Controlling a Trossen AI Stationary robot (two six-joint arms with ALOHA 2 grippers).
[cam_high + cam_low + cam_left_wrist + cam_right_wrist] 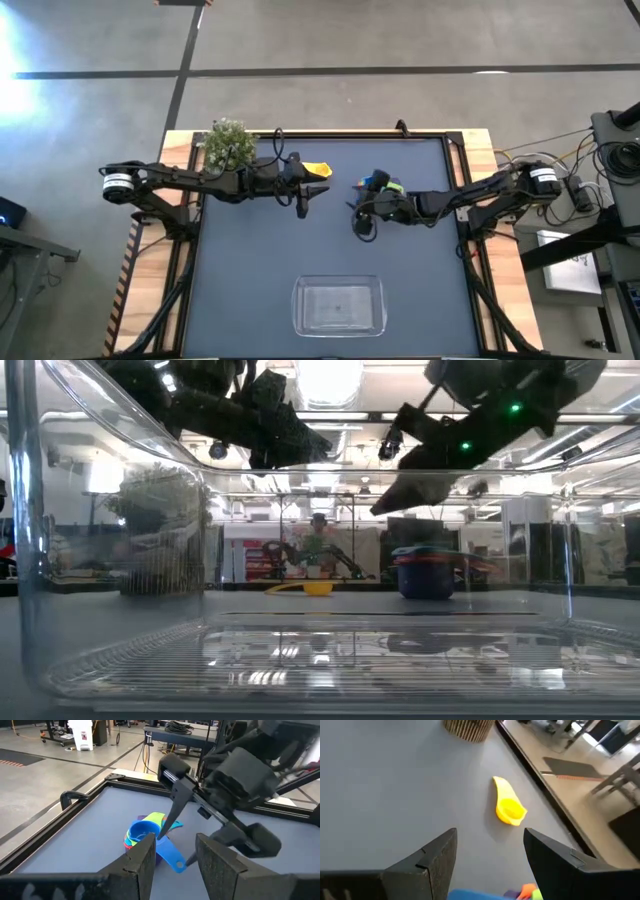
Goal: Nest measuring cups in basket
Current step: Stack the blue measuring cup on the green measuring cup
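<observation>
Basket (338, 305) sits bottom centre, open mat all around it. Cup stack (381, 183) and yellow cup (316, 169) lie mid-table. Left gripper (304, 196) and right gripper (362, 218) hover part-open, empty.

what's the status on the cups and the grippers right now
Left gripper and right gripper both open, empty, above the mat. Stacked cups and yellow cup sit outside the basket. Nothing in the way.

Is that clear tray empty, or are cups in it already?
Empty: the clear tray holds nothing, seen from above.
</observation>
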